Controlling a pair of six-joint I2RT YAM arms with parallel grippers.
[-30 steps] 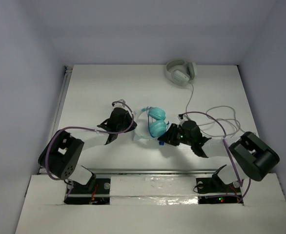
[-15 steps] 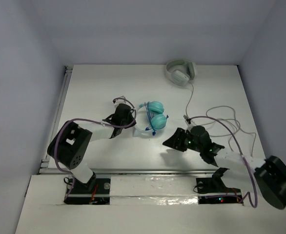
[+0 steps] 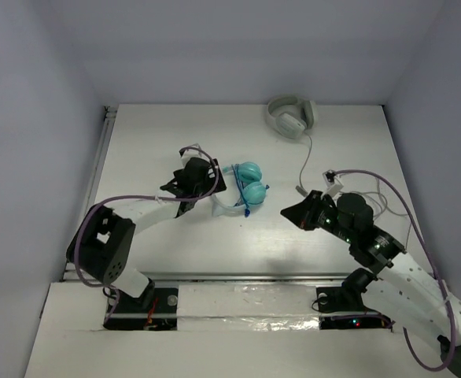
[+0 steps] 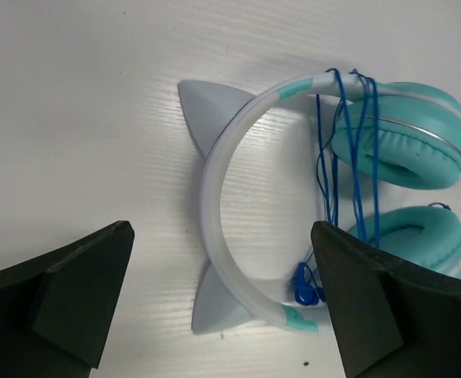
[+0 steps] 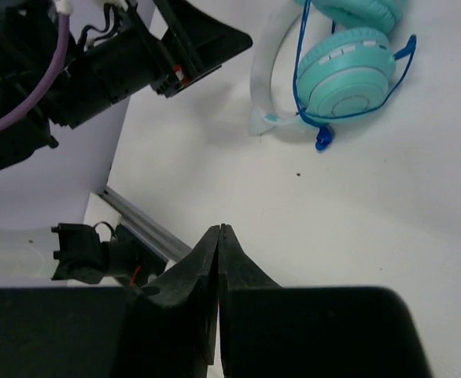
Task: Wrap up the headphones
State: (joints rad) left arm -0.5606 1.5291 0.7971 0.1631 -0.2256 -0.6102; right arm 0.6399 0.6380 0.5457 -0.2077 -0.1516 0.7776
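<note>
the headphones lie flat on the desk, left of centre, teal ear cups side by side and the pale headband arching toward the left arm. the blue cable is looped in several turns round the headband stems just beside the cups; its plug hangs loose at the near stem, touching the desk (the one end not seen tucked in). the left fingers are spread wide, one on each side of the headband and gripping nothing; whether they touch it cannot be told. the right fingers are pressed together, empty, well apart from the headphones on the right. the winding looks nearly complete. to finish well, the left fingers should close on the headband only, clear of the turns, to steady it, while the right fingers take the plug and slip it under a loop without dragging the turns loose. the larger grey-white headphones and their grey cable lie apart.
</note>
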